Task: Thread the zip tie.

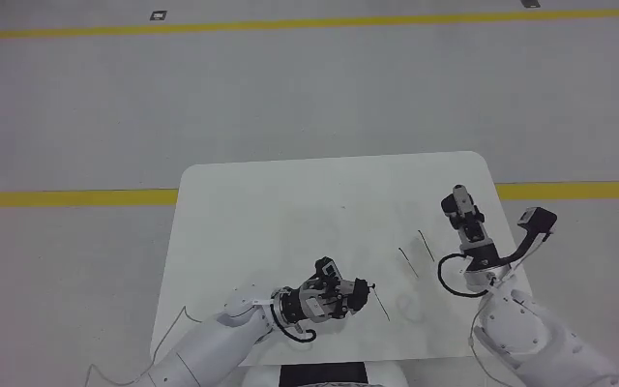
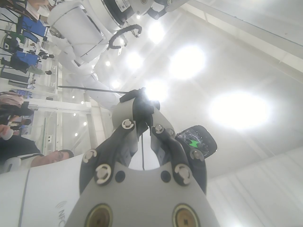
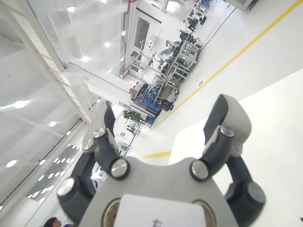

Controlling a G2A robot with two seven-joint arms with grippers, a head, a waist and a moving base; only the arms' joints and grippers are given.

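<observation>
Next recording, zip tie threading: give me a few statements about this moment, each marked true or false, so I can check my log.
1. The left end effector is shut on a black zip tie. True.
2. The right end effector grips a zip tie too. False: it is open with nothing between its fingers.
3. Two loose zip ties lie on the table between the arms. True.
4. The table is black. False: it is white.
5. The held zip tie is already closed into a loop. False: it sticks out straight to one side of the fingers.
</observation>
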